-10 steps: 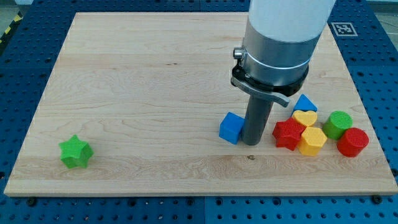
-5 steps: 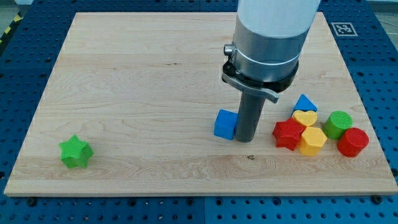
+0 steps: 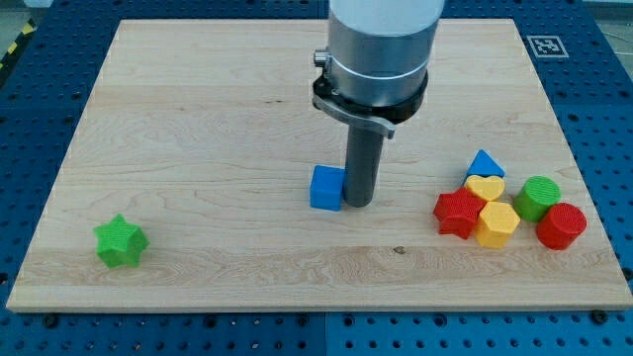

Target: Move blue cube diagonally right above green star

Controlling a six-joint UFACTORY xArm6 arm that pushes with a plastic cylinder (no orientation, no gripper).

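The blue cube sits on the wooden board just below the board's middle. My tip touches the cube's right side. The green star lies near the board's bottom left corner, far to the left of the cube and lower in the view.
A cluster of blocks sits at the board's right: a blue triangle, a yellow heart, a red star, a yellow hexagon, a green cylinder and a red cylinder.
My tip has moved left and slightly up the view, pushing the blue cube left with it. The other blocks have not moved.
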